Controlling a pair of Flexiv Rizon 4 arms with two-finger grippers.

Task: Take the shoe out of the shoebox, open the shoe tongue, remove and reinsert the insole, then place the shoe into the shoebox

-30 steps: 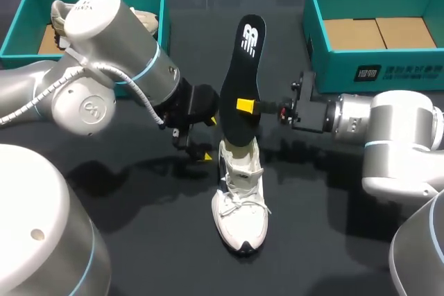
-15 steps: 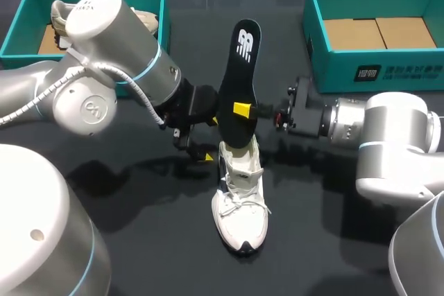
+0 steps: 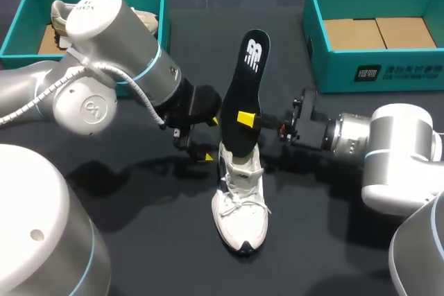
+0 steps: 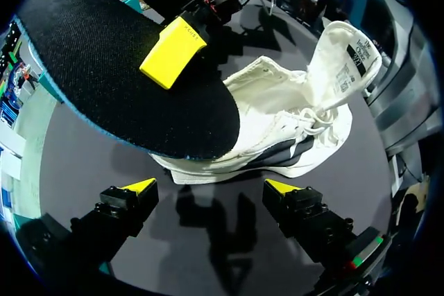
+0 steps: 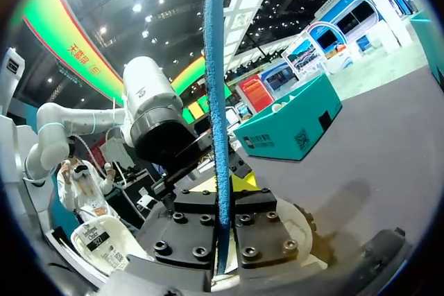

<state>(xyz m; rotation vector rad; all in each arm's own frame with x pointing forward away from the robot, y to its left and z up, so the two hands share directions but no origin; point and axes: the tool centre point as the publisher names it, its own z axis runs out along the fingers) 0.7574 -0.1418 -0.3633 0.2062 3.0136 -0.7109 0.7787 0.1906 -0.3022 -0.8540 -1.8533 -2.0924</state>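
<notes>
Head view, centre: our right gripper (image 3: 245, 120) clamps the insole (image 3: 248, 74); our left gripper (image 4: 211, 186) gapes. We should lower it straight into the shoe (image 3: 240, 206).

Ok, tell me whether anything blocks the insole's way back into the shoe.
Nothing visible does. The insole has its lower end at the mouth of the shoe, the tongue stands clear, and the left jaws stand open beside it.
</notes>
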